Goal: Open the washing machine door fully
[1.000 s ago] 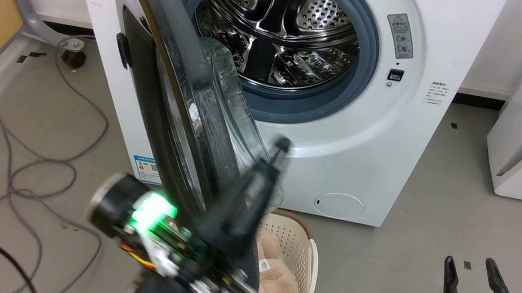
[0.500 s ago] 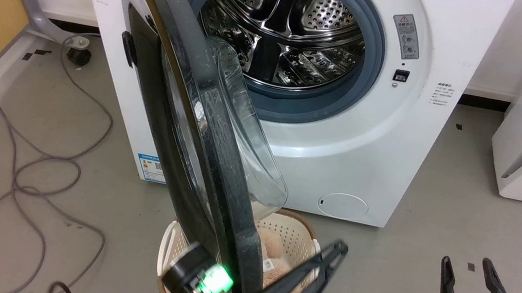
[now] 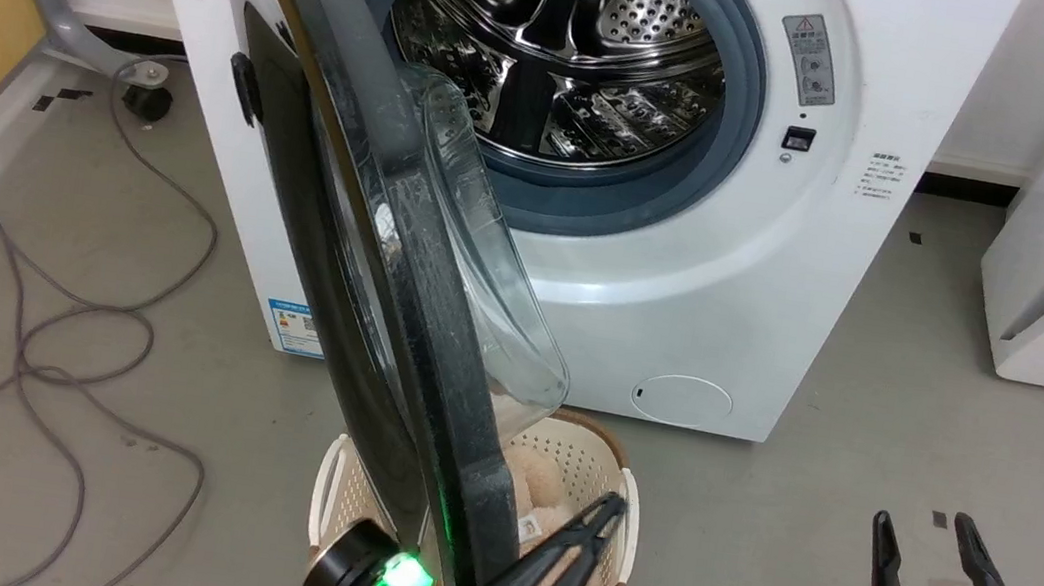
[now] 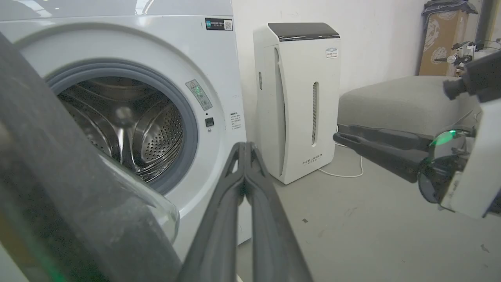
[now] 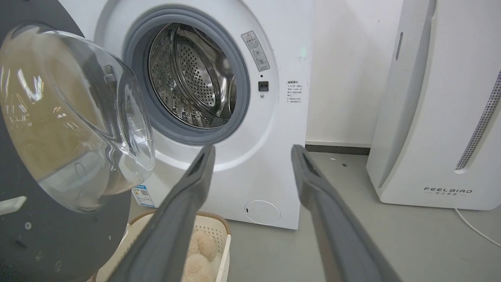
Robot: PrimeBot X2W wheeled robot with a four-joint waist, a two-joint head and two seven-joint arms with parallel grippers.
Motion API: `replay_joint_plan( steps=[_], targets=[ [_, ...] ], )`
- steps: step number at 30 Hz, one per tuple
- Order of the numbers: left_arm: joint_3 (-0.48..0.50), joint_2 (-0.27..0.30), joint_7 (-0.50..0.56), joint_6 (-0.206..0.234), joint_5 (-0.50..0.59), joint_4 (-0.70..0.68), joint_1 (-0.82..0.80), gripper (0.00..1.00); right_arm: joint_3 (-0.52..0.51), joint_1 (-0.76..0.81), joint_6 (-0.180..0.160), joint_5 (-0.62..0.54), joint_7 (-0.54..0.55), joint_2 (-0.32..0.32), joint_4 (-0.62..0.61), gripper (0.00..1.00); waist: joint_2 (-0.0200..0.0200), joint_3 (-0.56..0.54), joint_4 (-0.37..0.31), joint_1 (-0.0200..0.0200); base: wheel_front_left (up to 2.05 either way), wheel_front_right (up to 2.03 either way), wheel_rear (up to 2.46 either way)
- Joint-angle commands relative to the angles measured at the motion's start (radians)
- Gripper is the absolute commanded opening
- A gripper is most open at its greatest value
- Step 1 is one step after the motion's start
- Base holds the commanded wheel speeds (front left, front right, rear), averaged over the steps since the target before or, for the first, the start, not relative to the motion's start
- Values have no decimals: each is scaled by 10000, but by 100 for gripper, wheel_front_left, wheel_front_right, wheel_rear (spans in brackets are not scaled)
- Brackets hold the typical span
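Head view: the left gripper [image 3: 604, 516], a second ago a blur raised against the inner face of the washing machine door [image 3: 423, 320] beside its glass bowl, now sits low at the door's bottom edge. Its two fingers are pressed together and empty. The left wrist view puts the closed fingertips [image 4: 244, 148] just beside the dark door rim [image 4: 58, 188], with no clear contact. The camera has shifted a little between pictures, so whether the door itself has swung any further cannot be told. It hangs from its hinge on the left of the washing machine [image 3: 764, 295], swung well out and standing roughly edge-on to the robot.

That suggests the push is not over and the arm is moving in toward the door's lower edge. The opening is clear, though the door could probably swing back further, so the task looks nearly but not yet done.

The right gripper [image 3: 921, 527] waits at the lower right, fingers spread and holding nothing.

The steel drum [image 3: 562, 66] shows bare perforated metal where visible. A white basket [image 3: 623, 538] on the floor under the door holds beige fluffy items [image 3: 547, 483], partly hidden.
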Motion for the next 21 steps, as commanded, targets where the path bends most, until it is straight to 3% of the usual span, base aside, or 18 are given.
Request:
replay_joint_plan(
  steps=[1,11,21],
  targets=[
    [96,39,-42,87,-93,129,87,0,-8,-103,6,-35,-42,43,26,100,-1,30,-22,0,0,0,0],
    [505,183,-42,272,-241,694,74,0,-48,-114,6,17,-42,43,52,100,-1,58,64,0,0,0,0],
    [934,697,-42,571,-297,59,776,0,69,-11,6,170,-42,43,140,100,-1,-106,683,0,0,0,0]
  ],
)
